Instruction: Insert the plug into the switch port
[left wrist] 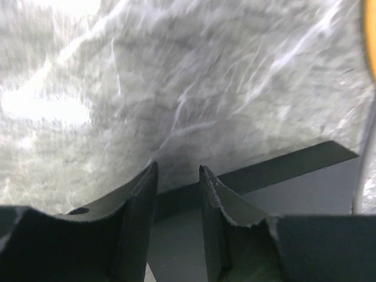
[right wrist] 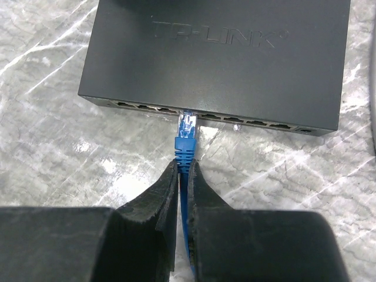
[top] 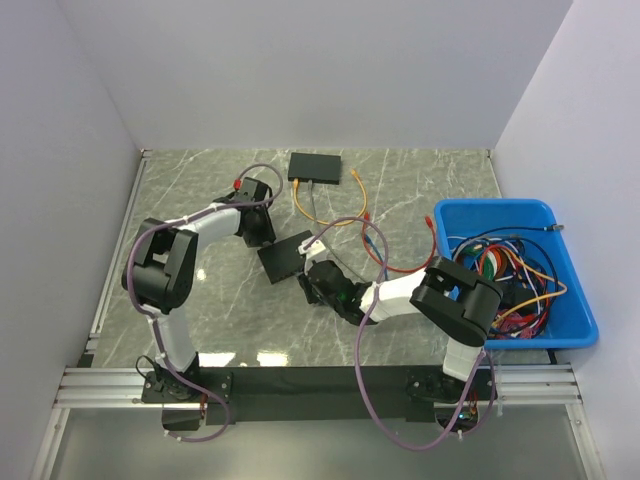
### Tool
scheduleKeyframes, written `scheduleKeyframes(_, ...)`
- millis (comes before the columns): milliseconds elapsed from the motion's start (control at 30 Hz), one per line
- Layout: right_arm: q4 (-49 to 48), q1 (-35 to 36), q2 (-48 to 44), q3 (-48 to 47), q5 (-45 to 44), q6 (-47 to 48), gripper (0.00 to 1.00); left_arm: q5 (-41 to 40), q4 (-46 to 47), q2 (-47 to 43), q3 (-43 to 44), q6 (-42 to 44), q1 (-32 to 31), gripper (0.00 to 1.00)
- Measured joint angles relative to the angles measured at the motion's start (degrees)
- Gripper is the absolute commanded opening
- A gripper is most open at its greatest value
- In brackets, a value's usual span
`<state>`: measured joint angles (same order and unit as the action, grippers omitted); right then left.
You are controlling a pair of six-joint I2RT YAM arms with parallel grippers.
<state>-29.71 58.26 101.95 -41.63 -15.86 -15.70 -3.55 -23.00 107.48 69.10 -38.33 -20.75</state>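
Mid-insertion: pinches blue cable (right wrist: 184, 197) in tightly closed right gripper (right wrist: 183, 170), plug (right wrist: 187, 126) tip at the switch (right wrist: 217, 59) port (right wrist: 188, 113) mouth, apparently not seated. Moves left gripper (left wrist: 177, 173), slightly parted and empty, by the switch's far corner. Likely needs a straight push inward.

Overhead, near wrists; switch (right wrist: 217, 59) probably shared

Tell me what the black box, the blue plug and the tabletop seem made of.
Black box: matte dark casing with a moulded logo, plastic or painted metal. Plug: clear hard plastic tip, blue rubbery-looking boot. Tabletop: grey veined marble look, glossy from glare; possibly a printed laminate.
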Motion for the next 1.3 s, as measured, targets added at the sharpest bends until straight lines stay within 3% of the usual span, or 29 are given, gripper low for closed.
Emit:
scheduleKeyframes(300, -0.2, 0.5, 0.0, 0.1, -1.0, -0.1, 0.00, 0.7, 1.5, 1.7, 1.4, 1.7, -0.3, 0.36)
scheduleKeyframes(533, 2.6, 0.9, 0.8, -1.5, -2.4, 1.0, 0.00, -0.3, 9.8, -2.0, -6.0, 1.5, -2.5, 0.34)
scheduleKeyframes(867, 15.1, 0.9, 4.5, -12.0, -2.1, 3.8, 0.00, -5.6, 24.0, -3.1, -12.7, -0.2, -4.7, 0.32)
scheduleKeyframes(1300, 17.5, -1.4, 3.8, -12.8, 2.9, 3.6, 0.00, -9.4, 35.3, -4.9, -18.4, -0.5, -8.9, 0.31)
